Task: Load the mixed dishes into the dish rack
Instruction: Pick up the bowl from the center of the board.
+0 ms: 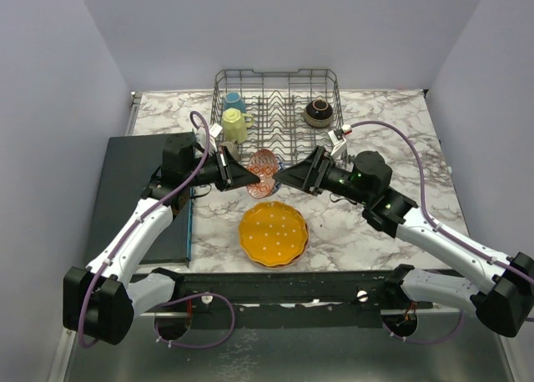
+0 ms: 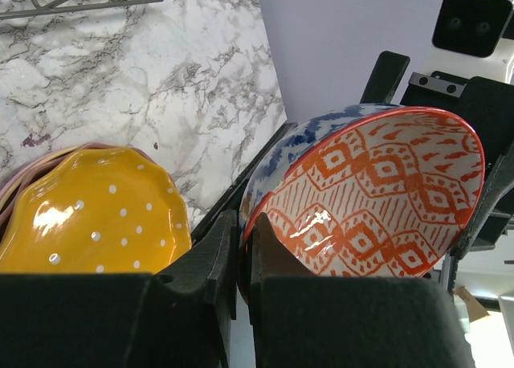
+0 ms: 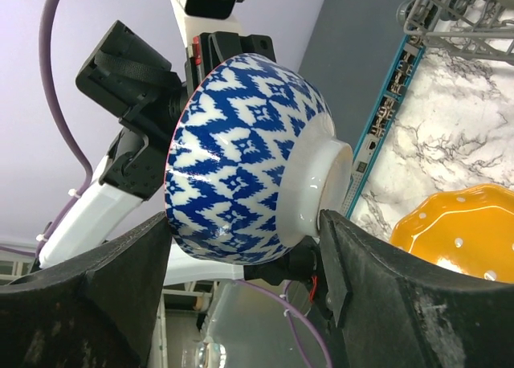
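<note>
Left tool clamped, right tool spread.

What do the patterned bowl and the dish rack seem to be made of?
The patterned bowl looks like glazed ceramic: glossy highlights over the painted pattern, and a plain white foot. The dish rack seems to be grey metal wire, going by its thin, dull rods; a coating cannot be judged.

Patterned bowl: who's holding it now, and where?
The left gripper pinches the patterned bowl by its rim. The right gripper straddles it, rim to foot; a grip cannot be told.
</note>
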Robot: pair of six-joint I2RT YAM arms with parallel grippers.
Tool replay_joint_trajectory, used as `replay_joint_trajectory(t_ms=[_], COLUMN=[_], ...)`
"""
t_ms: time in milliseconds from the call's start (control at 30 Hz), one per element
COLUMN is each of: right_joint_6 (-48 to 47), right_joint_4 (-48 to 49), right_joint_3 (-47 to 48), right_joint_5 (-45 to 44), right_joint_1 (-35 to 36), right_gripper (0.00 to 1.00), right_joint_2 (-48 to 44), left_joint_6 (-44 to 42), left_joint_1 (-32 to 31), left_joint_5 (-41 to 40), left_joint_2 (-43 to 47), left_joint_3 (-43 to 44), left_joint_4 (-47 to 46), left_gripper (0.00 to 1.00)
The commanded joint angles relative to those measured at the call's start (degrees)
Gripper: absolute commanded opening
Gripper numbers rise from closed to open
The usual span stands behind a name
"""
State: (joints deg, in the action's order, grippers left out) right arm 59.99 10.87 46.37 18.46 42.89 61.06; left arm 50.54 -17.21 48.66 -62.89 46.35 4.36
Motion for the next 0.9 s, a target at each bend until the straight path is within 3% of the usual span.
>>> replay_joint_trajectory(t_ms=[0, 167, 667, 867], right_joint_6=[1.19, 1.36, 1.93, 2.02], right_joint_4=[3.87, 4.75, 6.74, 7.19], right_joint_3=[-0.53, -0.40, -0.36, -0.61], right_joint_5=[-0.70, -0.11, 0.24, -0.43], right_joint_1=[-0.20, -0.23, -0.19, -0.23], right_gripper=[0.76, 0.72, 0.77, 0.64], right_joint_2=[-0.52, 0.20, 2.43, 2.48], left_joint_6=[0.62, 0.60, 0.09, -0.21], left_joint_1=[0.34, 0.34, 0.34, 0.34], left_joint_5=[1.95, 2.30, 2.00, 1.79], left_joint_2=[1.06, 0.68, 0.05, -0.02], left_joint_3=[-0.19, -0.61, -1.49, -1.74], left_joint_4=[-3.09, -3.21, -3.48, -3.49], left_gripper=[0.00, 0.00, 0.00, 0.00])
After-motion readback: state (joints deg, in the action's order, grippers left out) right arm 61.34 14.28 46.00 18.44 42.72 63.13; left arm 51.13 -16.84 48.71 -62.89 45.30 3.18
